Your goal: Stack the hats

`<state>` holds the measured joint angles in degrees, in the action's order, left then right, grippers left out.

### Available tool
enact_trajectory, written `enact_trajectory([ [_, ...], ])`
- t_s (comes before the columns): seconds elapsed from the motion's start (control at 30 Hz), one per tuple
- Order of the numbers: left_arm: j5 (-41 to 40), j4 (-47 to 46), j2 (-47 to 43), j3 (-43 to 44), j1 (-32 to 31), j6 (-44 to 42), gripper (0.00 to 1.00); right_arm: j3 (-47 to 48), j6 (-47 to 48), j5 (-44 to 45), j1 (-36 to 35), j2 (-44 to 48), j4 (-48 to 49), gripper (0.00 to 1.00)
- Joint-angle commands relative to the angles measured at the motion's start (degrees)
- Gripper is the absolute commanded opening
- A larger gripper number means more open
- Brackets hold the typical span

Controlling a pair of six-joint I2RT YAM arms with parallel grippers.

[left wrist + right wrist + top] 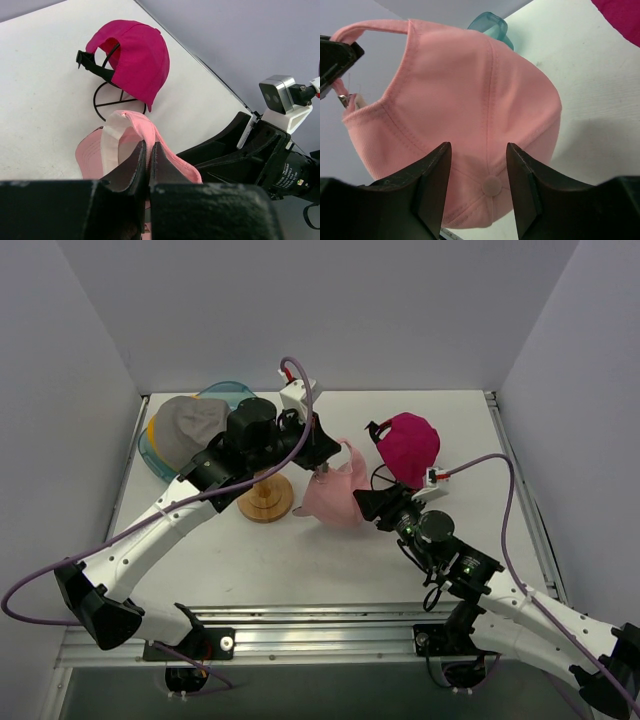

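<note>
The light pink cap (335, 498) hangs well above the table at mid-table. My left gripper (148, 146) is shut on its back edge by the strap and holds it up from above. From the right, my right gripper (479, 146) stands open, its fingers on either side of the crown button of the pink cap (470, 90), not pinching the fabric. Behind it, the magenta cap (408, 445) sits on a black wire hat stand, strap upward. A grey cap (190, 428) rests at the back left on a yellow-orange hat edge (151, 428).
A wooden hat stand (265, 502) stands left of the pink cap, under my left arm. A teal-blue plastic tub (228, 390) sits beneath the grey cap at the back left. Black wire loops (102, 102) form the stand under the magenta cap.
</note>
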<state>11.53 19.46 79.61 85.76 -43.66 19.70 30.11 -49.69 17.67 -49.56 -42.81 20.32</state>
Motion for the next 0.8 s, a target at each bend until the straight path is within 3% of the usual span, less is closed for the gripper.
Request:
enact_trajectory([
  [0.0,-3.6,-3.6,-1.5,3.1,-0.7,-1.4,0.02,-1.0,-0.7,3.0,-0.4,-0.4,0.4,0.44],
  [0.4,-10.9,-5.1,-3.9,0.3,-2.1,-2.4,0.02,-2.2,-1.5,2.3,-0.7,-1.9,2.7,0.39],
  [0.77,-10.1,-7.8,-4.6,-0.9,-2.8,-1.8,0.02,-2.7,-1.4,1.8,-0.8,-2.1,7.3,0.33],
])
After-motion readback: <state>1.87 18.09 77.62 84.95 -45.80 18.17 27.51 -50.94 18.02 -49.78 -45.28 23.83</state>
